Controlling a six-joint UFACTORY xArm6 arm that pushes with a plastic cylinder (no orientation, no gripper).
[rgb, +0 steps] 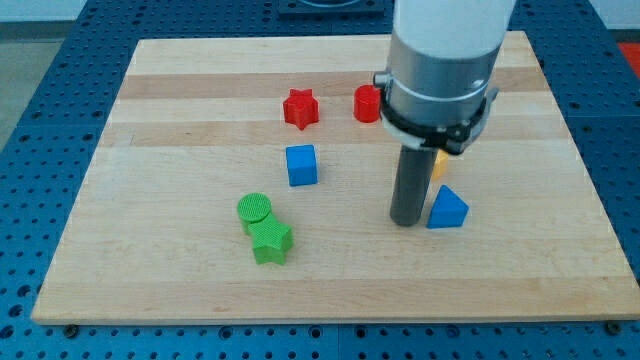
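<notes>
Pale wooden board table with lengthwise grain stripes, lying on a blue perforated bench. Coming down from the view's top, a thick white and grey arm housing, ending in a straight dark rod. My tip down on the wood, right of centre. No gripper on this arm, so nothing open, closed or held: only the rod's end against the board.

Just beside my tip, on the view's right, a small blue plastic triangular block; gap between the two very narrow, contact impossible to confirm. Above that block, mostly hidden behind the rod and its collar, a sliver of a yellow-orange block, shape not discernible.

Toward the view's top, a red star-shaped block, and to its right a red block, partly covered by the arm housing, apparently rounded. Below the red star, near the board's middle, a blue cube, well apart from my tip on the view's left.

Lower left of centre, a green cylinder and a green star-shaped block, touching one another, the star toward the view's bottom and slightly right of the cylinder. Both well apart from my tip.
</notes>
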